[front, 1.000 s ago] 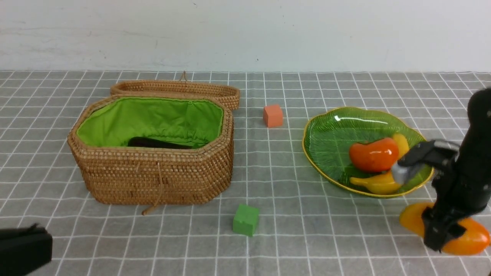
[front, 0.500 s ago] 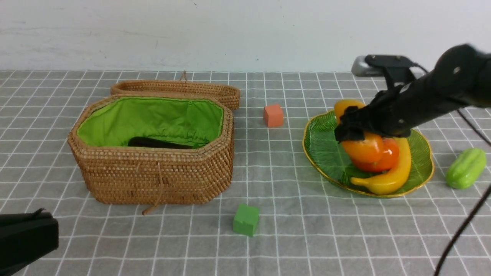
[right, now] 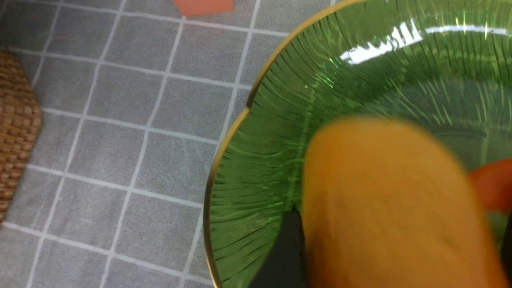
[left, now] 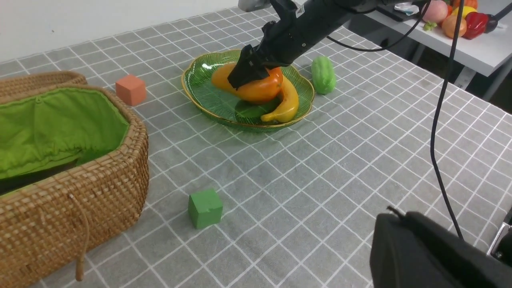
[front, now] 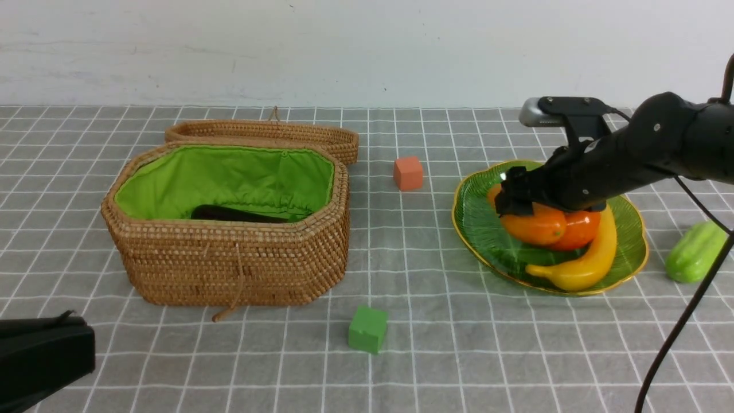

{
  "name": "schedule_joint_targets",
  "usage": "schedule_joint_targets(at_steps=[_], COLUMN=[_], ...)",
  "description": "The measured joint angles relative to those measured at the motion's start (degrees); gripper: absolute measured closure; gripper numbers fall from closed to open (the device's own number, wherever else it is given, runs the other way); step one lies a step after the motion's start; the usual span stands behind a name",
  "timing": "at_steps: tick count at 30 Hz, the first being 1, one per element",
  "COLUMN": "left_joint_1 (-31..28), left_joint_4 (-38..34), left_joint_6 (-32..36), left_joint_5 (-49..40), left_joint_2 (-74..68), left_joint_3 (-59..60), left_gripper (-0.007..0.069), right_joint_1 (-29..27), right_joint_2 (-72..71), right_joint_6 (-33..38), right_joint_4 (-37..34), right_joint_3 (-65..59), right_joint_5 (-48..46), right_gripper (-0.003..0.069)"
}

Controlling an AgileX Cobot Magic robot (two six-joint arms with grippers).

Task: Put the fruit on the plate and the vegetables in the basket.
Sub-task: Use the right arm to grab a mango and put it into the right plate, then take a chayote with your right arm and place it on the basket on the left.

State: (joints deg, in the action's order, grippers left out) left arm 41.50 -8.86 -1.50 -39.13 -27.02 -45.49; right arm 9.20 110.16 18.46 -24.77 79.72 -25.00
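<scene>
The green plate (front: 480, 221) holds a yellow banana (front: 585, 267), an orange persimmon (front: 582, 228) and an orange-yellow mango (front: 533, 226). The mango lies on the plate against the persimmon. My right gripper (front: 510, 198) still straddles its far end, jaws wide and open. In the right wrist view the mango (right: 384, 200) is blurred and fills the space between the fingers (right: 288, 248). A light green gourd (front: 695, 251) lies on the cloth right of the plate. The wicker basket (front: 229, 264) at the left holds the dark eggplant (front: 235, 214). My left gripper (front: 71, 330) sits shut and empty at the near left.
The basket's lid (front: 269, 135) hangs open behind it. An orange cube (front: 408, 172) stands between basket and plate, and a green cube (front: 367, 328) sits nearer the front. The right arm's cable (front: 682, 327) hangs over the near right. A side table (left: 460, 44) stands beyond the right edge.
The right gripper lifted the mango from the near right of the table, carried it over the plate and lowered it against the persimmon. The gourd came into view. The left gripper barely moved.
</scene>
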Motion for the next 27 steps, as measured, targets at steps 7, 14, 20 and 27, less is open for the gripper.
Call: schedule_joint_targets(at_steps=[7,14,20,27], left_joint_1=[0.00,0.00,0.00,0.00], left_joint_4=[-0.07,-0.07,-0.07,-0.07], left_joint_6=[0.05,0.22,0.28,0.28], left_joint_5=[1.46,2.15,2.51,2.63], left_joint_2=[-0.06,-0.06,-0.06,-0.06], left_joint_3=[0.00,0.00,0.00,0.00], left_gripper=[0.0638,0.0638,0.0638,0.0638], right_joint_1=[-0.06,-7.32,-18.41,-23.13], right_joint_2=[-4.75,-13.05,-8.54,2.32], right_joint_6=[-0.24,-14.85,-32.08,-33.61], right_joint_4=[0.70,10.65,22.23,21.40], right_joint_3=[0.00,0.00,0.00,5.17], right_joint_5=[-2.99,-12.87,-18.35,-15.30], right_gripper=[0.0017,0.0102,0.0099,0.0055])
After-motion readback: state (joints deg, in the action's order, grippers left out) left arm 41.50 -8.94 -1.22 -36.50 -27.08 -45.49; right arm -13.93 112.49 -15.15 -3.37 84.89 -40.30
